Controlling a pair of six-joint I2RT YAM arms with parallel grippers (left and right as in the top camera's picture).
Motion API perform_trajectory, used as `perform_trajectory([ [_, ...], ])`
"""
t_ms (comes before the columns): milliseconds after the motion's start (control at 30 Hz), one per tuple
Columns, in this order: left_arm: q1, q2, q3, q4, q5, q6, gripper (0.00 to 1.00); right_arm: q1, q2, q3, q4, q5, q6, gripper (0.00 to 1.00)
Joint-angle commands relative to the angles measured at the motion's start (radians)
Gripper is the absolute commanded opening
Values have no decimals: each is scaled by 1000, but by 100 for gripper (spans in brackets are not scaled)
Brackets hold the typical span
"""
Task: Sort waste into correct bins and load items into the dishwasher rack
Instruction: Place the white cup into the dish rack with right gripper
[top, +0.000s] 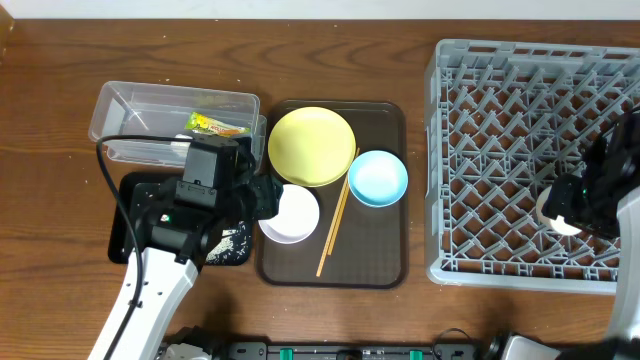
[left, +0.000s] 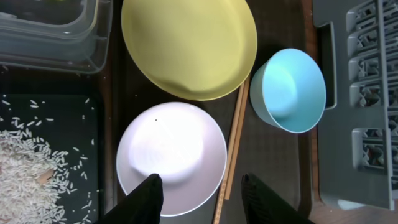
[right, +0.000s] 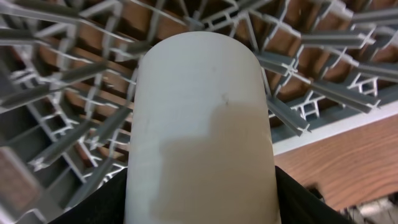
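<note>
- Clear tub (top: 120, 105): far left, at the back of the table. It holds the green-and-orange snack wrapper (top: 215, 125).
- Black tray (left: 74, 115): just in front of the tub. White rice grains (left: 25, 168) lie in it, some heaped and some scattered.
- Left gripper (left: 200, 180): at the near left of the brown serving tray (top: 385, 250), part open and holding nothing. One finger (left: 146, 199) overlaps the white bowl's near rim. The other sits left of the chopsticks.
- Yellow plate (top: 311, 146): on the serving tray, at the back.
- White bowl (top: 290, 214): front left of the tray, just beside the plate.
- Wooden chopsticks (top: 335, 225): lying lengthwise between the two bowls.
- Light blue bowl (top: 378, 178): right of the plate, upright.
- Dishwasher rack (top: 500, 120): grey lattice crate, far right.
- Right gripper (right: 202, 199): inside the rack near its front right, closed around the pale cup (right: 199, 112). Whether the cup touches the lattice cannot be told.
</note>
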Motion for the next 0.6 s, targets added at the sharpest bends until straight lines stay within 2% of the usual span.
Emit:
perform_trajectory([
  [0,4,6,5,-5,-18,12,44,-22,57,18,-4,21,19,8],
  [67,4,6,5,-5,-18,12,44,-25,89,18,1,21,19,13],
  [133,4,6,5,-5,-18,12,44,-26,115,18,11,21,19,34],
  [167,4,6,5,-6,-18,12,45,-26,125,18,14,21,19,49],
  [200,4,6,5,-8,-18,12,48,-26,133,18,16,16,19,69],
  [267,4,6,5,-9,-18,12,53,-26,142,18,16,5,19,95],
  [300,4,6,5,-9,-18,12,55,-26,143,18,18,-5,19,99],
  [567,4,6,5,-44,-34,12,60,-26,117,61,11,-53,19,99],
])
